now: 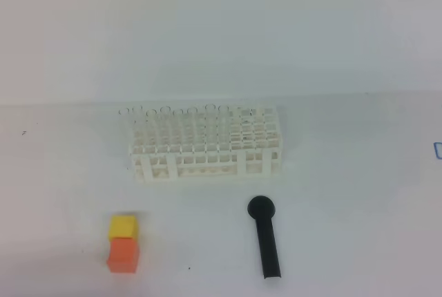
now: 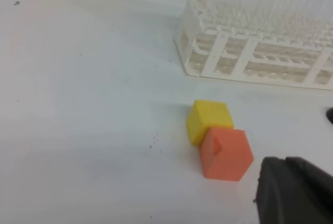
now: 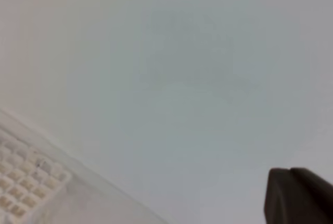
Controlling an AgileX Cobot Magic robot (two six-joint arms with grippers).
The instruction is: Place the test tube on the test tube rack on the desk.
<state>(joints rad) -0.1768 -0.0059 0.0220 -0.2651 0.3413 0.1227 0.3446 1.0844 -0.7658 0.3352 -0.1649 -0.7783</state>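
Both grippers are shut and empty, off past the near edge. The test tubes [image 1: 207, 109] already stand upright along the far row of the test tube rack [image 1: 207, 146], mid-desk [image 1: 359, 200]; neither arm looks nearer.

Wall [image 1: 221, 27]: plain white, unmarked, filling the 12 o'clock band of the exterior high view.
Wall base: faint straight seam running 9 to 3 o'clock.
Light: even, diffuse, soft shadows only (slight bluish cast toward 3 o'clock).
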